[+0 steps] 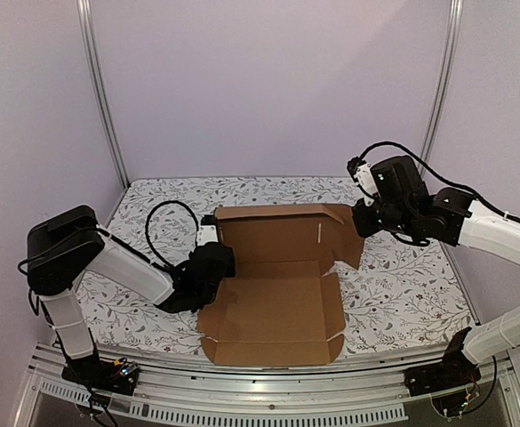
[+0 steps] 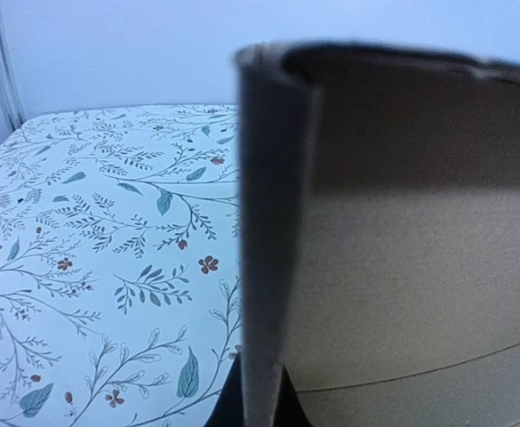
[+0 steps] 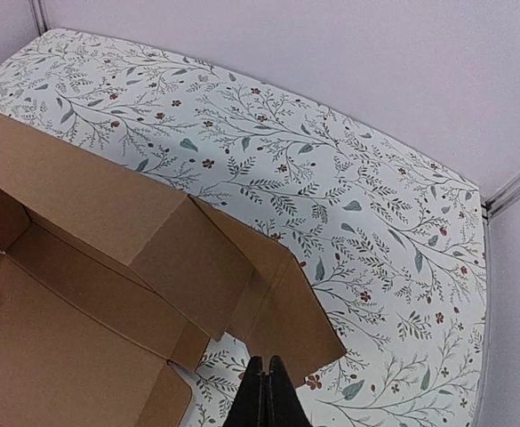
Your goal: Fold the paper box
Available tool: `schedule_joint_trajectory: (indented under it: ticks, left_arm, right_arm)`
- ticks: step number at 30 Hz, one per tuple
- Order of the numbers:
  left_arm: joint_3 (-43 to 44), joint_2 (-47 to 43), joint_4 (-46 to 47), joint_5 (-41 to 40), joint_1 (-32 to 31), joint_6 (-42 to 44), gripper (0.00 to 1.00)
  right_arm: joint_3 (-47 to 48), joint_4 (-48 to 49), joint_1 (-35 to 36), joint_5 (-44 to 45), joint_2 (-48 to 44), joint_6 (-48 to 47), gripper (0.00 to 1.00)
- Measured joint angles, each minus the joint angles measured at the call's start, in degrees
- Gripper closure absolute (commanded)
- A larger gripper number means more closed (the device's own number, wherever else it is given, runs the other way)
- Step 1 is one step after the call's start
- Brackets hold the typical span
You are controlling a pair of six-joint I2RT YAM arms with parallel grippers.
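The paper box is a plain brown die-cut sheet lying in the middle of the floral table, its back panel raised and its right flaps splayed out. My left gripper is shut on the box's left side wall, which stands upright edge-on in the left wrist view between my fingertips. My right gripper hovers above the box's far right corner, shut and empty. In the right wrist view its closed fingers hang over the outer right flap.
The floral tablecloth covers the table, with white walls behind and at both sides. A metal rail runs along the near edge by the arm bases.
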Motion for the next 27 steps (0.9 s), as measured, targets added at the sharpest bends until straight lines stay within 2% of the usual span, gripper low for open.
schedule_joint_trajectory:
  ticks: [9,27]
  left_arm:
    - [0.7,-0.8,-4.3,-1.3,-0.6,-4.9,1.00]
    - [2.6,-0.9,-8.5,-1.8,-1.2,-5.4,1.00]
  right_arm:
    - [0.0,4.6,-2.8,-4.5,5.6,0.0,1.00]
    - [1.8,11.3,-3.8,-11.9,15.3,0.9,1.00]
